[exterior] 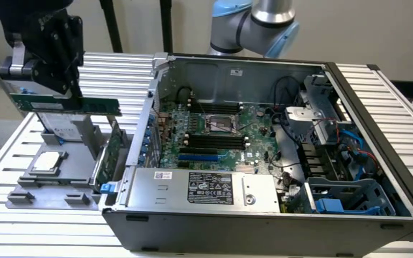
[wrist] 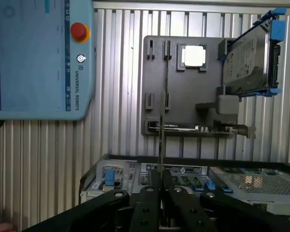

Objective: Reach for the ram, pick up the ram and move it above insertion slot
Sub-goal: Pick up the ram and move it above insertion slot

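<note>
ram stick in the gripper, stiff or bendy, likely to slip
The ram probably stays stiff: it juts level past both sides of the gripper without sagging. It looks thin and light. Gripped along a narrow edge, it might pivot if bumped.

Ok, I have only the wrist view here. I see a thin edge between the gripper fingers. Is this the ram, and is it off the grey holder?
Observer: Yes. In the exterior view the gripper is shut on the top edge of the ram. The ram hangs roughly level and looks lifted above the grey holder.
Operator: Good. Is it over the memory slots?
Observer: No. It is outside the computer case, on the exterior view's left of the case wall. The black memory slots lie further to the exterior view's right.
</note>
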You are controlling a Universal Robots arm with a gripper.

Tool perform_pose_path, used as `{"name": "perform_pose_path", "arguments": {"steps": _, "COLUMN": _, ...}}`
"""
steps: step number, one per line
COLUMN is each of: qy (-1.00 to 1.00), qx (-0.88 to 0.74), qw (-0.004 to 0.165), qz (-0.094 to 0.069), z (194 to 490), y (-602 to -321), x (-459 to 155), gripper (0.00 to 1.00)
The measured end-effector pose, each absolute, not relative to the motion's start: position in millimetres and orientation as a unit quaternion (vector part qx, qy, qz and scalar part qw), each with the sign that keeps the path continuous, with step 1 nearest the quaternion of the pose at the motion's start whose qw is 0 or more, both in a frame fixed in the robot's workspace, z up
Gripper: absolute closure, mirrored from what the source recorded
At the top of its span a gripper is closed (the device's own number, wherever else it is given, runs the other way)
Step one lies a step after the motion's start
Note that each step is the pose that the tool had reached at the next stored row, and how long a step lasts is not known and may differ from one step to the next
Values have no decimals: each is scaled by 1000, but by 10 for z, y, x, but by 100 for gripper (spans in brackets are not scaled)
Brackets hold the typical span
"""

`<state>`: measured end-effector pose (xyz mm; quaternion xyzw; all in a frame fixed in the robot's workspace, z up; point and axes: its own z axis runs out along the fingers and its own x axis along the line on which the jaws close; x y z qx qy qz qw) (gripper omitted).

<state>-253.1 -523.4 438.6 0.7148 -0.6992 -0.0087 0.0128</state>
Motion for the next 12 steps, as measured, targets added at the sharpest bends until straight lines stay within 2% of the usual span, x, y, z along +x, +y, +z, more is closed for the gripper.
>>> {"name": "perform_pose_path", "arguments": {"steps": 12, "qy": -699, "qx": 715, "qw": 13, "qz": -9, "z": 4397, "y": -5177, "x": -1988, "gripper": 86}}
